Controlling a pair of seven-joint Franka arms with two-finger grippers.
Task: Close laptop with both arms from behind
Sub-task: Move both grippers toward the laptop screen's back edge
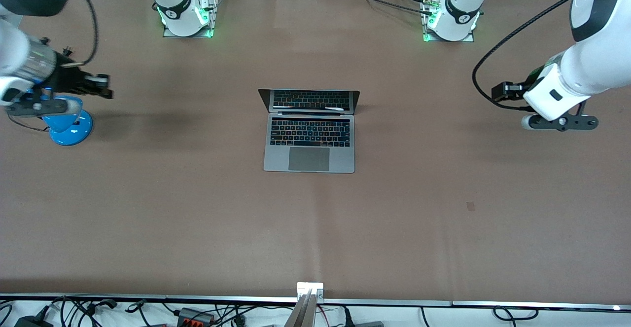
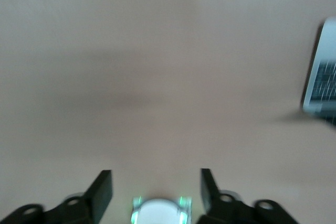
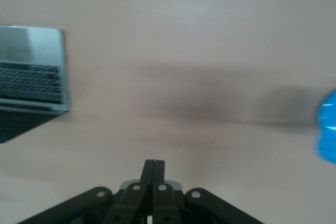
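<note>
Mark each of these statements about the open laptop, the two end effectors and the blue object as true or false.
1. The slim silver-grey laptop sits open on the brown table. True.
2. The right end effector has its fingers spread wide. False: its fingers are pressed together.
3. The left end effector grips the laptop's lid. False: its fingers stand apart with nothing between them, over bare table toward the left arm's end.
4. A round blue object stands toward the right arm's end of the table. True.
5. The right end effector rests on the keyboard. False: it is up beside the blue object, clear of the laptop.
</note>
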